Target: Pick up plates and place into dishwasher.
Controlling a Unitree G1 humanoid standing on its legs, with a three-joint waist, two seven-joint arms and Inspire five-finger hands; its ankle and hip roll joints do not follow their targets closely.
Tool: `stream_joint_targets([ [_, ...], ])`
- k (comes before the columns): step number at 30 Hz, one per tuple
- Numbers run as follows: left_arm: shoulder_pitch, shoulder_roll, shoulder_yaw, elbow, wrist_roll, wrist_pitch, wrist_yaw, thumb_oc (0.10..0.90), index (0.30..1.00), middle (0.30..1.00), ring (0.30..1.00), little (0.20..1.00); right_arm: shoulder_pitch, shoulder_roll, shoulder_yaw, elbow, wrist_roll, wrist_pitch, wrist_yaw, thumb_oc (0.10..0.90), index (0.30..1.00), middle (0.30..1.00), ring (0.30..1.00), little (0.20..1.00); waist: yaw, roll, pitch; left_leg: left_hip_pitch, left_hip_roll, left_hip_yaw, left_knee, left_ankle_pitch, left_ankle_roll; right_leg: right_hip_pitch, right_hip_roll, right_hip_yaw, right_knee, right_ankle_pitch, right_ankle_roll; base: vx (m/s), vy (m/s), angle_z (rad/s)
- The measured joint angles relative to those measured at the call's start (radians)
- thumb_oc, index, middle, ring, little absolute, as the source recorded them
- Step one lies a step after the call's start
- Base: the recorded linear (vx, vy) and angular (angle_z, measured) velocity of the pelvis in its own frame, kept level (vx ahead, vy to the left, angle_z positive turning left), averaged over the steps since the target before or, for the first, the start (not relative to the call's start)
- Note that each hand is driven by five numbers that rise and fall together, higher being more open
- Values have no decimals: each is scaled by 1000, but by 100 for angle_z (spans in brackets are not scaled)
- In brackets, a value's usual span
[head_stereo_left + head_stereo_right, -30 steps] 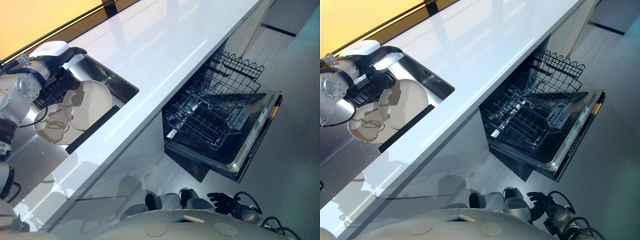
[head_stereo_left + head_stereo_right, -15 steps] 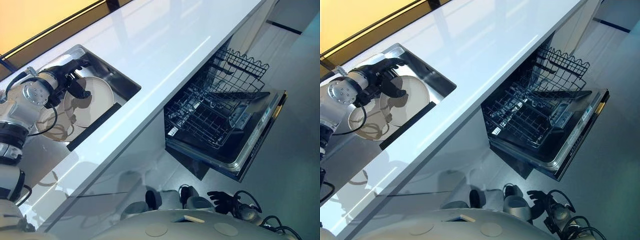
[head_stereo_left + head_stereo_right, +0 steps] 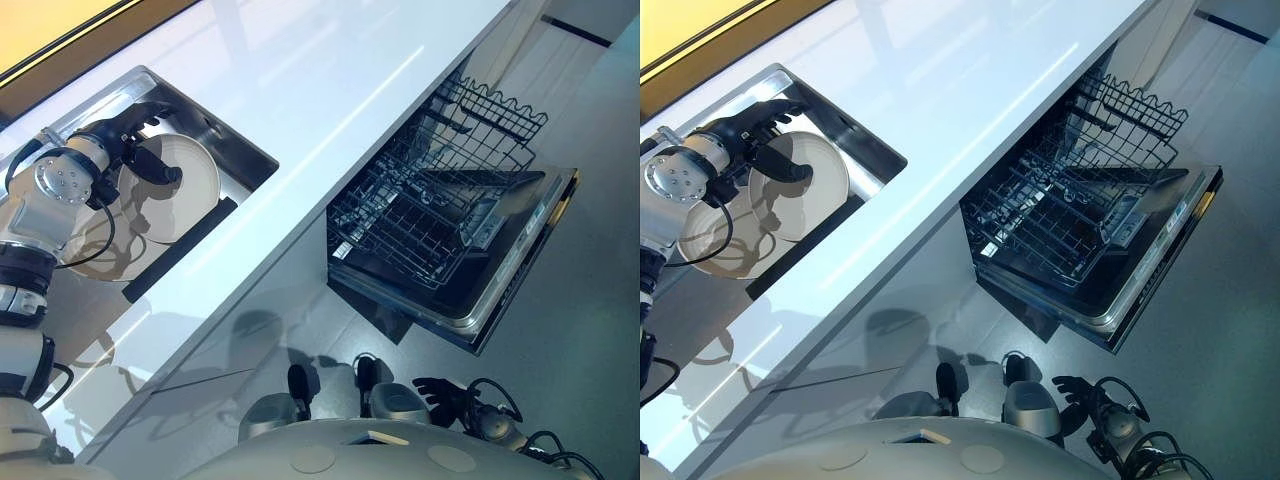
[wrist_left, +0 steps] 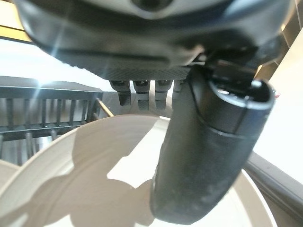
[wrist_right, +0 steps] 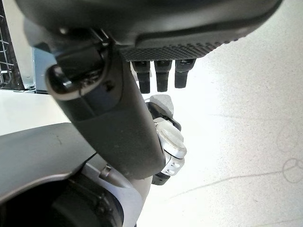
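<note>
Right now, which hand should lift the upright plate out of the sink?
Left. The left hand is in the sink, thumb across the plate face and fingers over its rim. The right hand hangs low by the floor.

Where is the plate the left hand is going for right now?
In the sink on the robot's left, the upper plate leans over a second plate, not yet pinched by the left hand.

Your two head views look steeply down from above, side by side, and share the white counter [image 3: 330,70], the sink [image 3: 245,165] at your left and the open dishwasher [image 3: 1140,290] at your right. Your left wrist view looks along the left hand [image 4: 208,156], very close over a plate [image 4: 94,170]. Your right wrist view faces the floor [image 5: 246,123] past the right hand [image 5: 113,127].
</note>
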Motion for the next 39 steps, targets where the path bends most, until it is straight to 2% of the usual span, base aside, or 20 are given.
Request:
stream_joint_targets([
  [1, 0, 0, 0, 1, 0, -1, -8, 665, 785, 785, 785, 765, 0, 0, 0, 0, 0, 0, 0, 800, 900, 900, 900, 900, 0, -1, 1, 0, 0, 0, 0, 0, 0, 0, 0, 0, 0, 0, 0, 0, 0, 0],
  [2, 0, 0, 0, 1, 0, -3, -18, 495, 639, 639, 639, 595, 0, 0, 0, 0, 0, 0, 0, 800, 900, 900, 900, 900, 2, -2, 1, 0, 0, 0, 0, 0, 0, 0, 1, 0, 0, 0, 0, 0, 0, 0],
  [3, -1, 0, 0, 1, 0, -5, -31, 267, 444, 444, 444, 367, 0, 0, 0, 0, 0, 0, 0, 800, 900, 900, 900, 900, 6, -3, 2, 0, -1, 0, 0, 0, 0, 0, 1, 0, 0, 0, 0, 0, 0, 0],
  [4, -2, 1, 0, 1, 0, -6, -45, 100, 300, 300, 300, 200, 0, -1, 0, 0, 0, 0, 0, 800, 900, 900, 900, 900, 9, -3, 3, 0, -1, 0, 0, 0, 0, -1, 1, 1, 0, 0, 0, 0, 0, 0],
  [8, -33, 25, 0, -1, -2, -26, -104, 100, 300, 300, 300, 200, -6, -1, 0, -4, 1, -1, 1, 800, 900, 900, 900, 900, 14, -12, 18, -7, -1, 0, 0, 1, -1, -6, 1, -1, 1, 0, 0, -39, 10, 1],
  [13, -83, 63, 1, -5, -20, -21, -191, 100, 300, 300, 300, 200, -30, -2, -2, -14, 2, -2, 4, 800, 900, 900, 900, 900, 10, -20, 40, -15, -1, -5, 1, 1, -1, -14, 0, -3, 1, 0, 0, -72, 10, 0],
  [17, -83, 69, 19, -5, -62, -23, -198, 100, 300, 300, 300, 200, -45, -5, -2, -14, 1, -3, 5, 800, 900, 900, 900, 900, 14, -20, 56, -22, 0, -17, 1, 1, -2, -14, 1, -22, -1, 0, 0, -38, 13, 11],
  [21, -72, 70, 19, -13, -72, -38, -118, 100, 300, 300, 300, 200, -67, -8, -2, -14, 0, -11, 3, 800, 900, 900, 900, 900, 32, -19, 67, -24, -1, -24, 1, 1, -2, -14, -1, -26, -2, 0, 0, -29, 16, 5],
  [23, -54, 71, 20, -15, -70, -58, -9, 100, 300, 300, 300, 200, -69, -9, -2, -12, 0, -11, 2, 800, 900, 900, 900, 900, 43, -19, 67, -26, -1, -30, 1, 2, -2, -13, -1, -30, -3, 0, 0, -6, 7, 2],
  [30, -13, 127, 28, -84, -66, -104, 238, 100, 300, 300, 300, 200, -66, -9, -2, -7, 0, -12, 1, 800, 900, 900, 900, 900, 67, -20, 68, -25, -1, -38, 1, 6, -2, -7, -1, -46, -4, 0, 0, -16, -2, 6],
  [35, 54, 144, 109, -145, -58, -128, 386, 100, 300, 300, 300, 200, -62, -15, -2, -18, 3, -40, -8, 800, 900, 900, 900, 900, 70, -22, 69, -21, -1, -42, 1, 9, -1, -2, -2, -49, -4, 0, 0, 5, -46, 1],
  [37, 120, 142, 167, -193, -52, -135, 438, 100, 300, 300, 300, 200, -16, -37, 1, -131, 50, -26, 23, 800, 900, 900, 900, 900, 66, -23, 69, -11, -2, -45, 0, 9, -1, 8, -2, -49, -4, 0, 0, -2, -100, -2],
  [39, 197, 137, 242, -271, -26, -143, 497, 100, 300, 300, 300, 200, 55, -89, 1, -329, 167, 52, 115, 800, 900, 900, 900, 900, 64, -30, 73, 0, 0, -45, 1, 9, 0, 19, -1, -48, -4, 0, 0, -31, -142, -1],
])
